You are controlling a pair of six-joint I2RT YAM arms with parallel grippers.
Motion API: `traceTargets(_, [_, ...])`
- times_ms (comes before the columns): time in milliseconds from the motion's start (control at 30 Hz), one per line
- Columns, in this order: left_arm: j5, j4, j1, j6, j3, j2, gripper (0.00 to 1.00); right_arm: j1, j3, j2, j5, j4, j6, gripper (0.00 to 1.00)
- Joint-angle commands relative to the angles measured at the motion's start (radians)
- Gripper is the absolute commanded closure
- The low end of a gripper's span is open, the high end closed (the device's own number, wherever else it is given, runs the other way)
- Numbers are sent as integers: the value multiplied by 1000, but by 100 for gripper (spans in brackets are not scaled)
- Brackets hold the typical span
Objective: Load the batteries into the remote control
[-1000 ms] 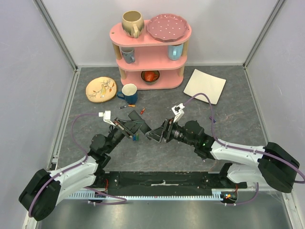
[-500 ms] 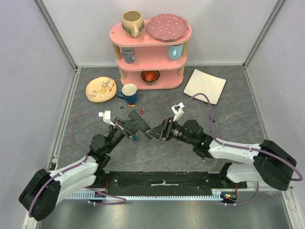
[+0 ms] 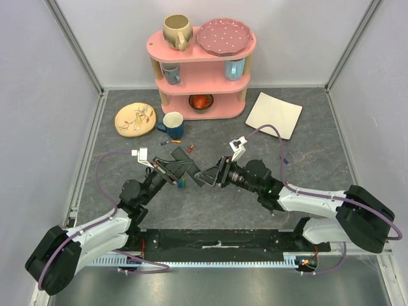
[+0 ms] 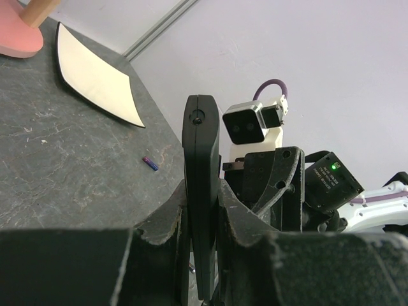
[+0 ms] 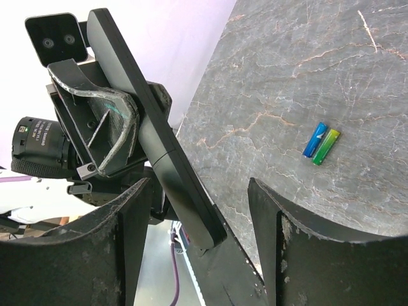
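My left gripper (image 4: 201, 194) is shut on the black remote control (image 4: 201, 153) and holds it edge-on above the table; in the top view the gripper (image 3: 179, 168) is at centre left. My right gripper (image 5: 199, 191) is open, and the remote's free end (image 5: 182, 191) sits between its jaws, close to the left finger (image 5: 131, 217). In the top view the right gripper (image 3: 205, 176) meets the left one. A blue and a green battery (image 5: 320, 143) lie side by side on the table below the left gripper (image 3: 182, 183). Orange-red batteries (image 3: 190, 148) lie farther back.
The remote's other end sticks out behind the grippers. A blue mug (image 3: 173, 124), a painted plate (image 3: 134, 119) and a pink shelf (image 3: 203, 70) stand at the back, a white square plate (image 3: 274, 115) back right. One small blue battery (image 4: 150, 163) lies apart on the right (image 3: 285, 160).
My right gripper has moved a little to the left, closing in around the remote's end. The left gripper holds the remote still.
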Motion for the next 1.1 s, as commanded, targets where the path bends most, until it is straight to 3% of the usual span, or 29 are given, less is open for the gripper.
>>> traceTargets(0, [19,56,3,-23,28,-8,98,-6,7,11,-7,53,10,32])
traceTargets(1067, [13,67,-1,-23,37,-5,98,-12,-19,37,-16,91,25,49])
